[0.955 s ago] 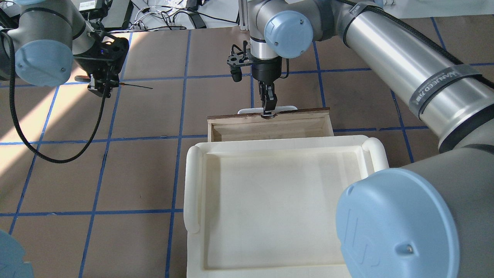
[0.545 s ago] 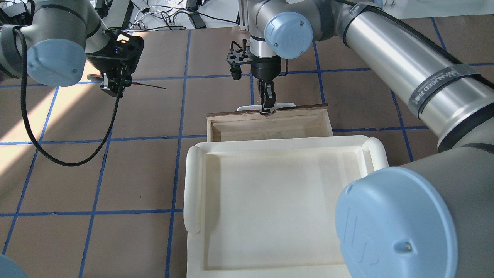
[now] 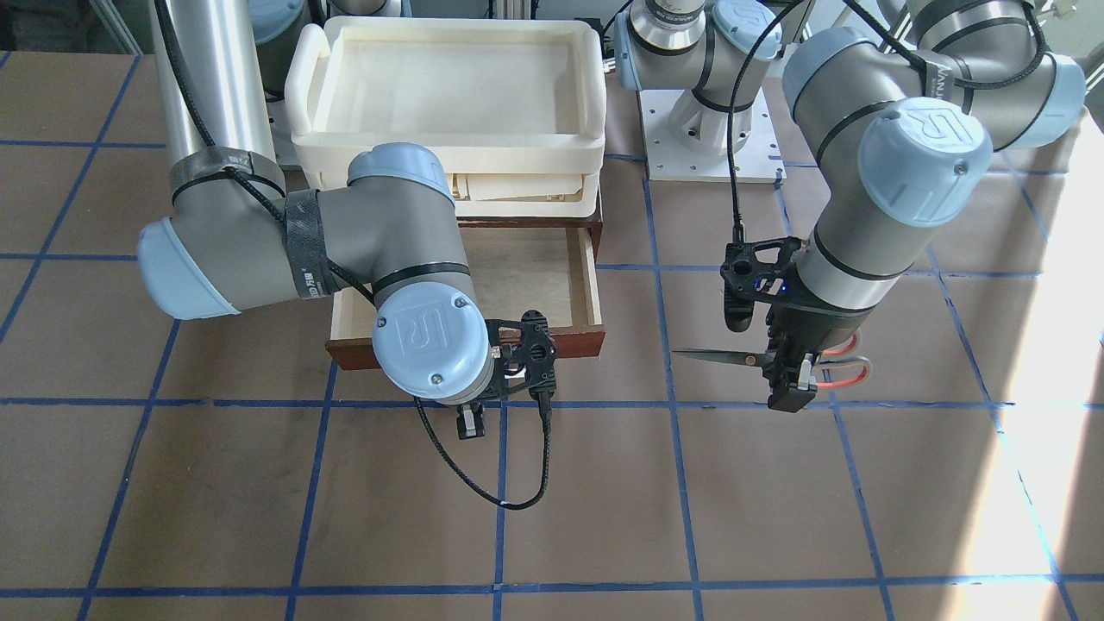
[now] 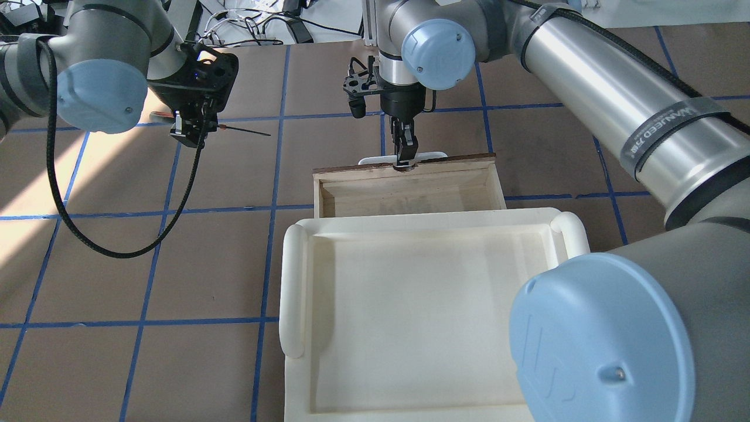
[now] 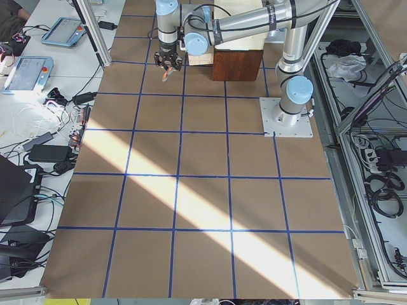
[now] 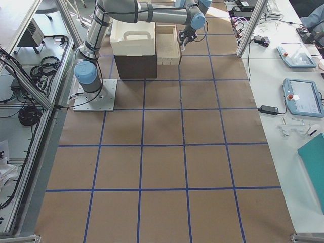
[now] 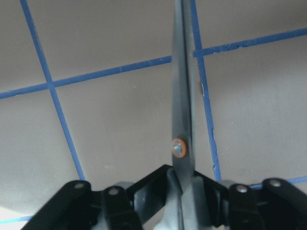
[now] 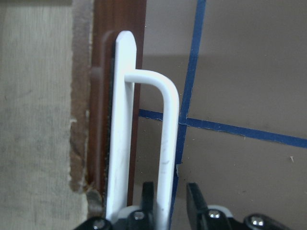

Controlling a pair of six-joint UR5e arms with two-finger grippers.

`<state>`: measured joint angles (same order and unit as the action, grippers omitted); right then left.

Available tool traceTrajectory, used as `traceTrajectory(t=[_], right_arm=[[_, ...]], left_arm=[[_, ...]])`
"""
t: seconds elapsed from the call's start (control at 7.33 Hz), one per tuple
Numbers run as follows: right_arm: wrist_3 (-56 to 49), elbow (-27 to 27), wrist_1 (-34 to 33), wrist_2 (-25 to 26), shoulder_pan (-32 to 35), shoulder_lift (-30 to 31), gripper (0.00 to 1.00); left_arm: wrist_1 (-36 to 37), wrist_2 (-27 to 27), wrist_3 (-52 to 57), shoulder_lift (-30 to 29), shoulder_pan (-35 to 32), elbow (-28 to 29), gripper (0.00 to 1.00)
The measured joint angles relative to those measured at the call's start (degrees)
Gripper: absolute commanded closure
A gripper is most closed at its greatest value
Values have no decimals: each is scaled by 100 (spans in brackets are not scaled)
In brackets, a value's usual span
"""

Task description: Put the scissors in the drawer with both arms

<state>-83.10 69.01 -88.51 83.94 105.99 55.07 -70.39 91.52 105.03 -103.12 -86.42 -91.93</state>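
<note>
My left gripper (image 4: 190,133) is shut on the scissors (image 3: 720,354) near their pivot and holds them level above the table. The dark blades point toward the drawer, and the orange-lined handles (image 3: 843,369) stick out behind. In the left wrist view the blades (image 7: 181,96) run straight ahead from the gripper (image 7: 181,194). The drawer (image 4: 410,196) stands open, its pale wood inside empty. My right gripper (image 4: 404,157) is around its white bar handle (image 8: 168,143), one finger (image 8: 147,199) on each side. The reddish-brown front (image 3: 573,341) faces away from the robot.
Stacked cream plastic trays (image 4: 291,287) sit on top of the cabinet behind the drawer. A black cable (image 4: 117,252) loops down from the left wrist, another (image 3: 517,504) hangs from the right wrist. The brown table has a blue tape grid.
My left arm has moved right, toward the drawer, carrying the scissors. My right gripper has drawn the drawer a little further out by its handle.
</note>
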Motion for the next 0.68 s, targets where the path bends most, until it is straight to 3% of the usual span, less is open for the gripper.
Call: traceTrajectory(t=[0.14,0.27,0.41,0.55,0.68], right_arm=[[32,3,-43,-2,0,5,57],[65,6,-71,-12,-2,12,38],[84,7,-106,-32,-15,19,25],[97,7,-159,-49,-36,28,0],[133,6,-202,-60,-56,48,0]], left_arm=[[-1,-4,-6,6,-15,0,100],[-3,-22,-8,9,-20,0,100],[-7,-49,-9,10,-22,0,100],[-9,-64,-11,10,-23,0,100],[-10,-70,-15,11,-24,0,100]])
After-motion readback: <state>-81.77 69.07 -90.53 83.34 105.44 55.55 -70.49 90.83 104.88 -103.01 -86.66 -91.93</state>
